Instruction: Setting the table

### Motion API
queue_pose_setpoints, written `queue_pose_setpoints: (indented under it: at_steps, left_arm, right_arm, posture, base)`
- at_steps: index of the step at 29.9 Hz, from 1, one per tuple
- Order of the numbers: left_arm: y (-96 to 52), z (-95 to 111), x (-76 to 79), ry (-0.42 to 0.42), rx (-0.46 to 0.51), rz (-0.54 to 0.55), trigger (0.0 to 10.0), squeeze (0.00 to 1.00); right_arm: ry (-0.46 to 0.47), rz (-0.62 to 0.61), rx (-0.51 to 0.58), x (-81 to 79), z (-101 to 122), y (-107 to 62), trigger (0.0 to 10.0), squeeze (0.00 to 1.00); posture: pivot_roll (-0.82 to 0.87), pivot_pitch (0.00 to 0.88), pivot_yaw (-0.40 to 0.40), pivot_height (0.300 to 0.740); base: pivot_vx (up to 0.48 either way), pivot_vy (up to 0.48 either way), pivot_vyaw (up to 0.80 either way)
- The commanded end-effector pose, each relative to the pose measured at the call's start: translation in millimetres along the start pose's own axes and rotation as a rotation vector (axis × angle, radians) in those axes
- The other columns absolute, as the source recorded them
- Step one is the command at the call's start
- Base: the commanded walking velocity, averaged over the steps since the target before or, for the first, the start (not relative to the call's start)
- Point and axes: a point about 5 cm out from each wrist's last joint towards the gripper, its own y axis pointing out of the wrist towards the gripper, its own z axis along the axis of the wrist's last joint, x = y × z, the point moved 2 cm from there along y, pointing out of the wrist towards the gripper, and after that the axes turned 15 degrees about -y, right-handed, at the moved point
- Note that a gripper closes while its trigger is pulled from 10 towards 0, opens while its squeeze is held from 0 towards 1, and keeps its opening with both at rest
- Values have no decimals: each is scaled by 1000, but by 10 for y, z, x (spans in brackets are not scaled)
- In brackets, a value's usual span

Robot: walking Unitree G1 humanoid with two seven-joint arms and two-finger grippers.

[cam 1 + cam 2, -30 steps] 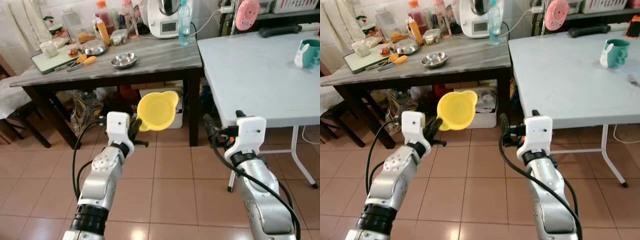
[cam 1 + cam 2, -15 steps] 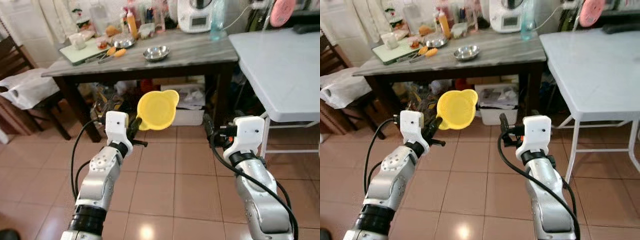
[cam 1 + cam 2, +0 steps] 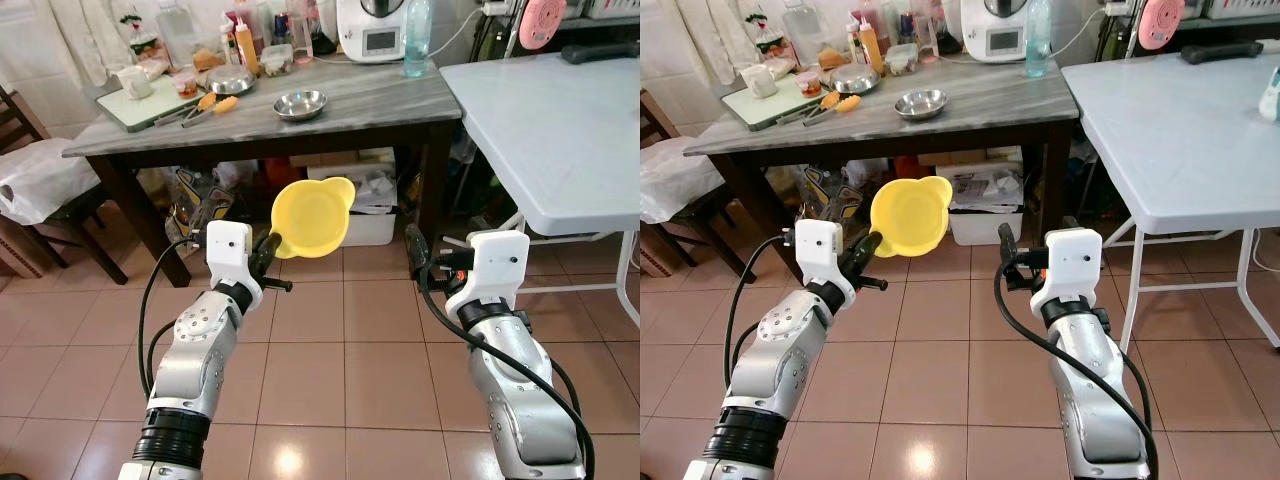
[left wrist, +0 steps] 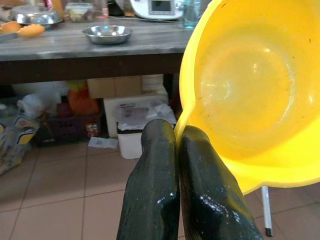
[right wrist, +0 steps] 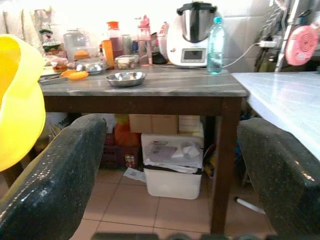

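Terracotta floor tiles run under two tables: a dark wooden table with a grey marbled top on my left and a white folding table on my right, standing close at their near corners. On the dark table I see a small steel bowl near its front edge, a white kitchen machine and a clear water bottle at its back edge.

My left gripper has its fingers pressed together on the rim of a yellow plastic bowl with a spout, held in the air over the floor, before the dark table. My right gripper is spread, holding nothing.

I judge this the carrying step; next I'd bring the bowl over a table edge and set it down level.
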Motion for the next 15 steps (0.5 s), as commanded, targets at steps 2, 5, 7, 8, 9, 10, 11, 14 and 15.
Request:
queue_pose_setpoints:
  at_steps: [2,5,7,8,9,10,11,14,15]
  left_arm:
    - [0,49,-34,7,7,5,10000,0]
    - [2,43,-27,6,5,3,10000,0]
    - [3,39,-22,5,3,3,10000,0]
    - [3,39,-22,5,3,3,10000,0]
    - [5,36,-19,5,1,2,10000,0]
    - [5,35,-17,5,1,2,10000,0]
    - [5,34,-16,4,1,2,10000,0]
    - [0,12,-28,9,-7,11,10000,0]
    - [0,6,-30,7,-9,12,10000,0]
  right_arm:
    - [1,4,22,-20,57,20,10000,0]
    - [0,4,21,-18,55,21,10000,0]
    - [0,5,23,-25,63,24,10000,0]
    - [0,5,23,-25,63,24,10000,0]
    - [0,5,23,-23,63,24,10000,0]
    - [0,5,23,-21,62,23,10000,0]
    - [-1,5,22,-22,60,21,10000,0]
    - [-2,6,20,-23,54,11,10000,0]
    - [-2,6,19,-25,52,8,10000,0]
  posture:
    - [-42,0,139,740]
    - [-42,0,140,740]
    - [-43,0,140,740]
    - [-43,0,140,740]
    - [-43,0,140,740]
    - [-45,0,140,740]
    - [-45,0,140,740]
    - [-48,0,138,740]
    - [-48,0,138,740]
  base:
    - [341,0,0]
    - [333,0,0]
    - [334,0,0]
    - [334,0,0]
    - [334,0,0]
    - [330,0,0]
    - [334,0,0]
    - [328,0,0]
    - [330,0,0]
